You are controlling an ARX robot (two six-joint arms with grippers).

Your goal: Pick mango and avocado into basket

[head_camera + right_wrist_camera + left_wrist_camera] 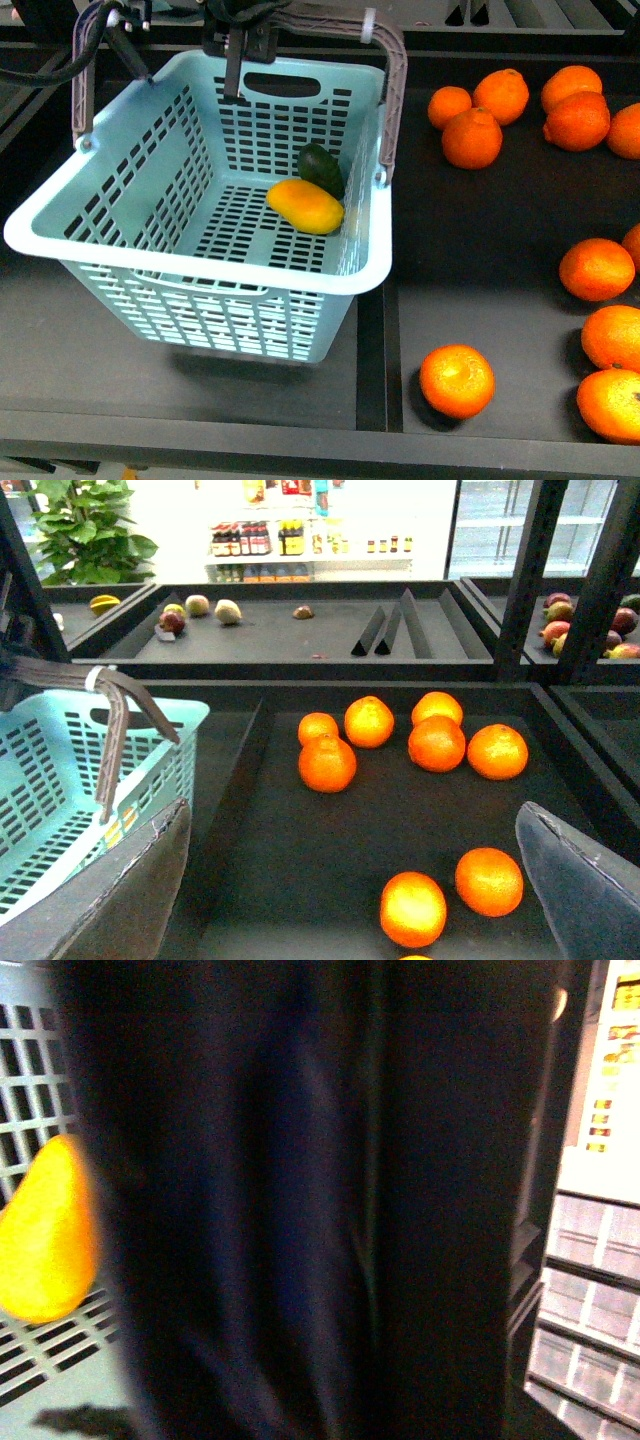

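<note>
We see the yellow-orange oblong mango (305, 205) and dark green avocado (322, 168) touching at 3 o'clock in the pale teal slotted basket (130, 235); right fingers (350, 880) wide open and empty, left fingers unclear; a handle snag could tip it.

Black display trays (330, 645) divided by dark rails fill the shop. Behind them, brightly lit shelves of bottles (270, 540), a leafy plant (85, 530), and glass-fronted coolers (495, 525).

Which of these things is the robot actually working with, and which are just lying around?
Part of the job: mango, avocado, pale teal basket holding both.

Just lying about: oranges on the dark shelf, other fruit on the far shelf, potted plant.
</note>
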